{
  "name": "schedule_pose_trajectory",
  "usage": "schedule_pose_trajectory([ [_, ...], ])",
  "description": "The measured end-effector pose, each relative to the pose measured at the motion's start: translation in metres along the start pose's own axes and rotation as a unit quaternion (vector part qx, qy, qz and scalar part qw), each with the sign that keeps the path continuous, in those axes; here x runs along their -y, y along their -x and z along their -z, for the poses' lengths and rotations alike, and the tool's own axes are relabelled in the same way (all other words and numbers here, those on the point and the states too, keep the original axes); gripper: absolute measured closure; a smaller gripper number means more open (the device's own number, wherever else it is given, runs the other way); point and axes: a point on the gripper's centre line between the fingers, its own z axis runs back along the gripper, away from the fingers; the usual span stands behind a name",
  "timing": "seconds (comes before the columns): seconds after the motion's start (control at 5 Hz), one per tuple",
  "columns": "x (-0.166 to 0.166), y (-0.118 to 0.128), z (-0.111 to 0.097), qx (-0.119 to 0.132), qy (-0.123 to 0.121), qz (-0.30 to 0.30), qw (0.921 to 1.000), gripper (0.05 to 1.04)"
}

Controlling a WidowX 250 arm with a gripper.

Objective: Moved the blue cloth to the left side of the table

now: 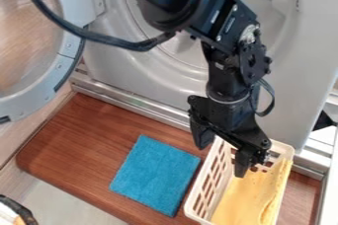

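The black gripper (222,155) hangs over the left rim of the white basket, its two fingers spread apart with nothing between them. To its lower left the blue cloth (155,174) lies flat on the brown wooden table (86,142), near the table's middle. The gripper is up and to the right of the cloth, not touching it. All four corners of the cloth are in sight.
A white slotted basket (200,188) holding a yellow cloth (247,194) stands right of the blue cloth. Behind the table is a grey machine front (142,78), its round door (69,46) open at the left. A dark curved object is at the lower left corner.
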Motion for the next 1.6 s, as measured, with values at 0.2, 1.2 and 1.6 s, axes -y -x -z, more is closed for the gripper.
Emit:
schedule_pose_trajectory([
  [0.2, -0.001, 0.005, 0.006, -0.013, -0.002, -0.002, 0.9999, 0.085],
  [1.2, -0.118, 0.048, 0.055, 0.012, -0.044, -0.18, 0.9825, 0.085],
  [1.6, -0.115, 0.023, 0.085, 0.035, -0.06, -0.198, 0.9777, 0.085],
])
